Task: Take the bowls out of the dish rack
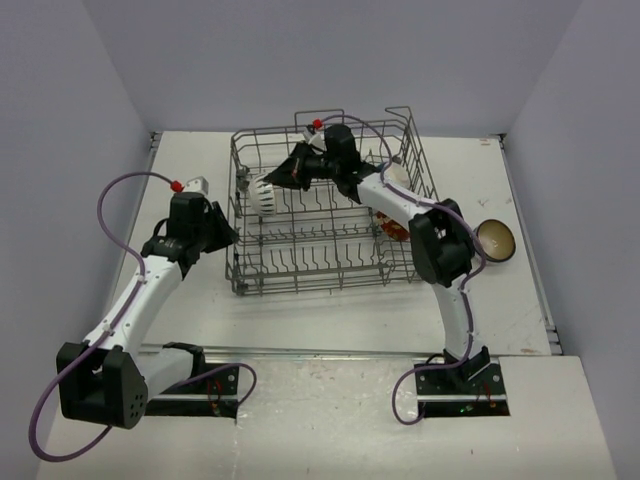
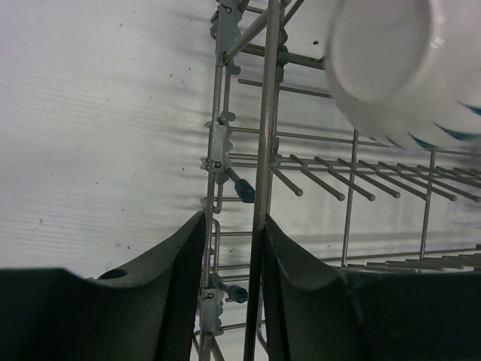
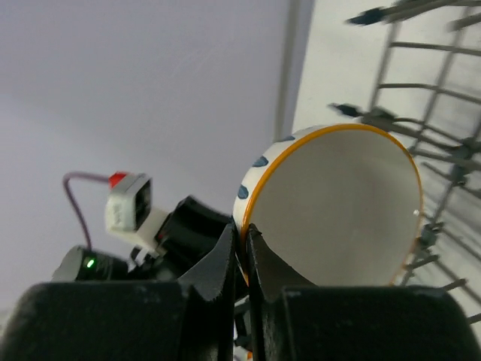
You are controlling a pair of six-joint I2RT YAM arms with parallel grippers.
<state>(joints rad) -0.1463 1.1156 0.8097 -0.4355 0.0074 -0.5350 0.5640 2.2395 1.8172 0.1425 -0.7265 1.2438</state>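
Note:
The grey wire dish rack (image 1: 330, 270) stands mid-table. My right gripper (image 1: 285, 175) reaches into its far left part and is shut on the rim of a white bowl (image 1: 262, 193) with blue marks and an orange rim, held tilted above the tines. The right wrist view shows the jaws (image 3: 242, 229) pinching that rim (image 3: 338, 203). My left gripper (image 1: 225, 235) is at the rack's left wall. In the left wrist view (image 2: 233, 218) its fingers are partly open at the upright side wires (image 2: 267, 113), with the bowl (image 2: 398, 75) above. A red patterned bowl (image 1: 395, 230) lies in the rack, partly hidden by my right arm.
A dark brown bowl with a cream inside (image 1: 496, 240) sits on the table right of the rack. Grey walls close in the table on both sides and at the back. My left arm's camera (image 3: 131, 210) shows behind the held bowl.

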